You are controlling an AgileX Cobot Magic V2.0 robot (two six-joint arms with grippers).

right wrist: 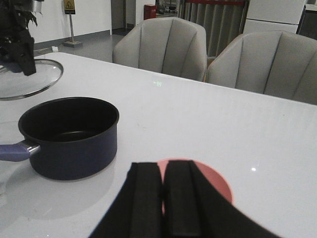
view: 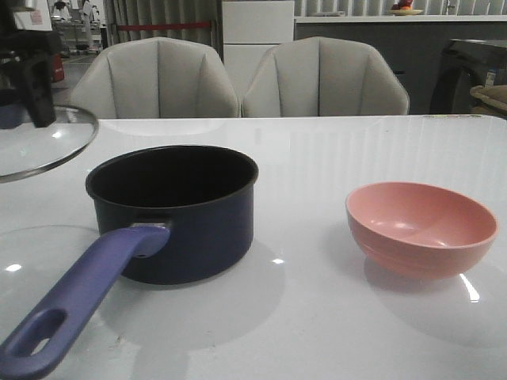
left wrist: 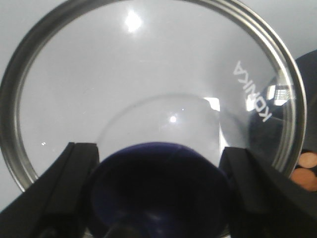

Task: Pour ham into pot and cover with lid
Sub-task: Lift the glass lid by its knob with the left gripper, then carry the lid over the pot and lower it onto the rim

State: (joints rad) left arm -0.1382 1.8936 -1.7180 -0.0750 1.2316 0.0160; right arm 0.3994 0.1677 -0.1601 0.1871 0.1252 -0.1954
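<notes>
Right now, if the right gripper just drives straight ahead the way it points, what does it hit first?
Most likely the pink bowl: in the right wrist view its rim sits directly beyond the shut fingers of the right gripper. The pot lies off to one side. Depth to the bowl is unclear from this view.

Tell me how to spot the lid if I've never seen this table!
Find the big dark blue pot on the white table. Look up and to its left: the robot's left hand holds the lid in the air. It's the only see-through glass circle, with a silver edge.
</notes>
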